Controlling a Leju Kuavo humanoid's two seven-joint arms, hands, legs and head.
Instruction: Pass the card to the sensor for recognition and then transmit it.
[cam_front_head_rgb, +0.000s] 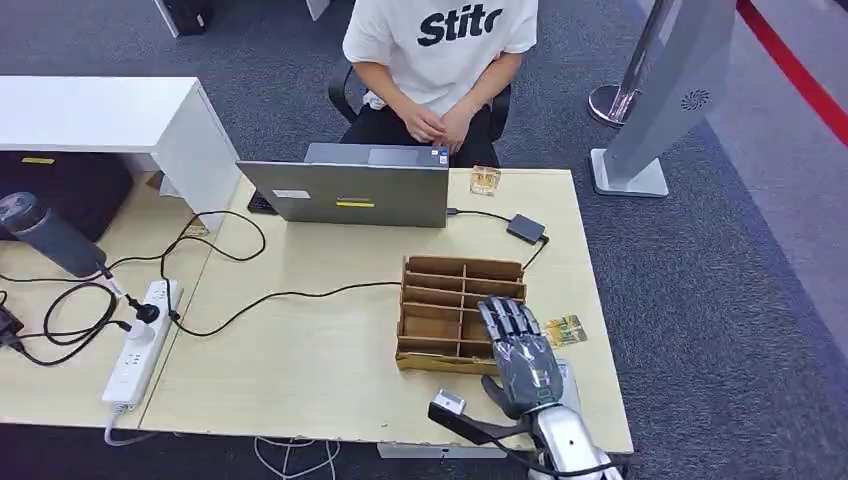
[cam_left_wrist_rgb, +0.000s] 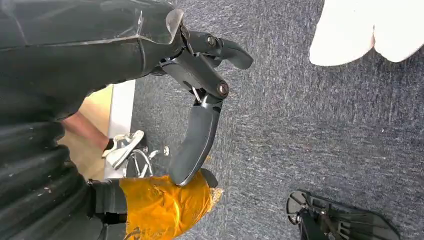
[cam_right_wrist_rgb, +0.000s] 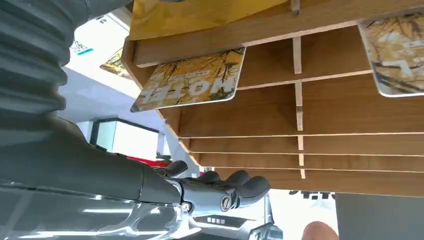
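— Table (cam_front_head_rgb: 300, 350) first: what sits on it?
— Laptop (cam_front_head_rgb: 350, 192), then wooden divider box (cam_front_head_rgb: 440, 300). My right hand (cam_front_head_rgb: 520, 355) hovers over its near right slots, fingers straight, slightly apart, holding nothing.
— Cards?
— Two cards (cam_right_wrist_rgb: 192, 80) in slots, another card (cam_front_head_rgb: 565, 330) on the table beside the box.
— Left hand (cam_left_wrist_rgb: 200, 100)?
— Hanging over carpet, fingers loose, empty.

An open grey laptop (cam_front_head_rgb: 350, 190) sits at twelve o'clock before a seated person (cam_front_head_rgb: 440, 60); a power strip (cam_front_head_rgb: 138, 345) lies at nine o'clock.

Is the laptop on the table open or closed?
Open. In the head view the laptop has its lid raised, with the lid's back facing the robot and the person seated behind it.
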